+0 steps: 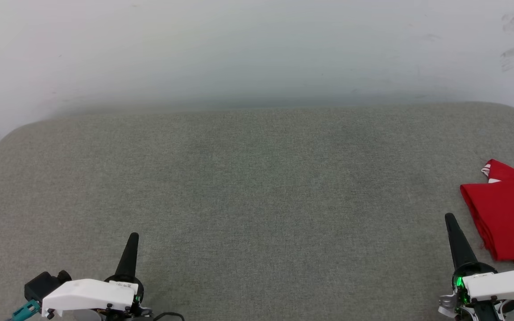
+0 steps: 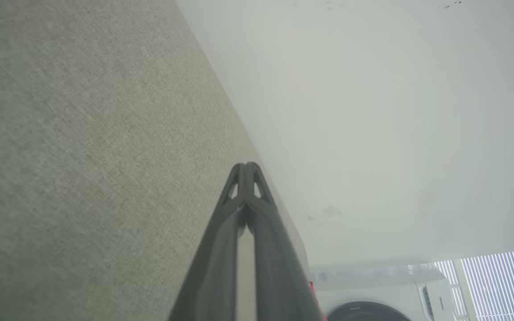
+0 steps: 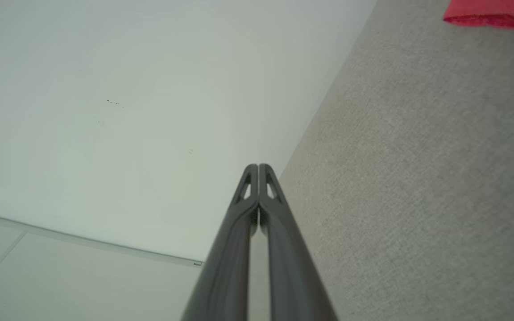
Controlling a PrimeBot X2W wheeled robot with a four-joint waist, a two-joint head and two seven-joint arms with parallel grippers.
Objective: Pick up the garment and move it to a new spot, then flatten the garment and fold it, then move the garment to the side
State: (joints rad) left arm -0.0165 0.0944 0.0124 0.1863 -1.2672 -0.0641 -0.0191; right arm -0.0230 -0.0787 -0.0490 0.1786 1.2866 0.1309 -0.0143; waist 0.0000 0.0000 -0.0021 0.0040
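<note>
The garment (image 1: 507, 214) is a folded red bundle with a bit of white trim, lying at the right edge of the grey cushion and cut off by the picture's edge. A red strip of the garment (image 3: 493, 13) also appears at the top right of the right wrist view. My right gripper (image 1: 450, 218) is shut and empty, just left of the garment and apart from it; its tips (image 3: 258, 167) meet. At the lower left, far from the garment, my left gripper (image 1: 133, 236) is shut on nothing, tips (image 2: 246, 166) pressed together.
A wide grey fabric cushion (image 1: 248, 187) spreads before me, backed by a pale wall (image 1: 257, 49). A white washing machine (image 2: 373, 290) and window blinds (image 2: 502, 281) appear in the left wrist view. A pale wall lies beyond the cushion in the right wrist view.
</note>
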